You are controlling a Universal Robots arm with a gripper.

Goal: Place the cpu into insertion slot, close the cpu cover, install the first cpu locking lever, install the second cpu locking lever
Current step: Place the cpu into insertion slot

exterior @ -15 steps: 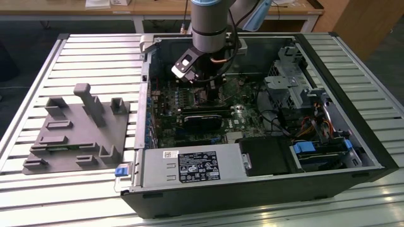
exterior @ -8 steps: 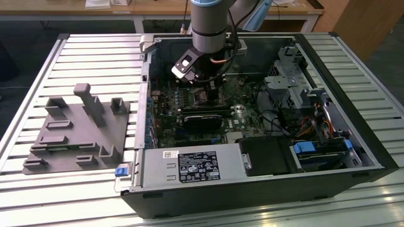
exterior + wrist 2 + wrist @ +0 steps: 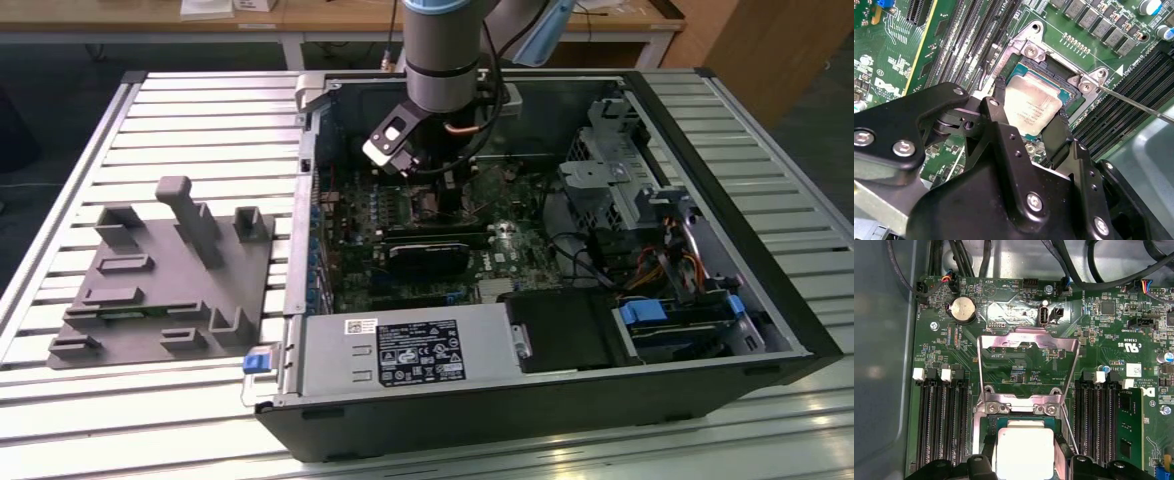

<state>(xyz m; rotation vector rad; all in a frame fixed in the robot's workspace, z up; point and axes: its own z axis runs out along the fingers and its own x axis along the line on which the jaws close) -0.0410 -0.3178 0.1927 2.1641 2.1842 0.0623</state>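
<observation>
The arm reaches down into the open computer case [image 3: 694, 330], which lies on a slatted table [image 3: 200, 120]. Its gripper [image 3: 430, 188] is low over the motherboard [image 3: 521, 260]. In the second wrist view, the cpu [image 3: 1032, 106] lies flat between the two black fingers [image 3: 1058, 134]. They press against its opposite edges, so the gripper is clamped on the chip. The cpu is squarely over the insertion slot [image 3: 1053, 65], whose dark frame shows beyond the chip's far edge. Whether the chip is fully seated cannot be told. In the first wrist view, the cpu cover [image 3: 1026, 338] is swung up and back from its hinge, well apart from the chip. A thin locking lever [image 3: 1136, 103] sticks out to one side of the slot, unlatched.
</observation>
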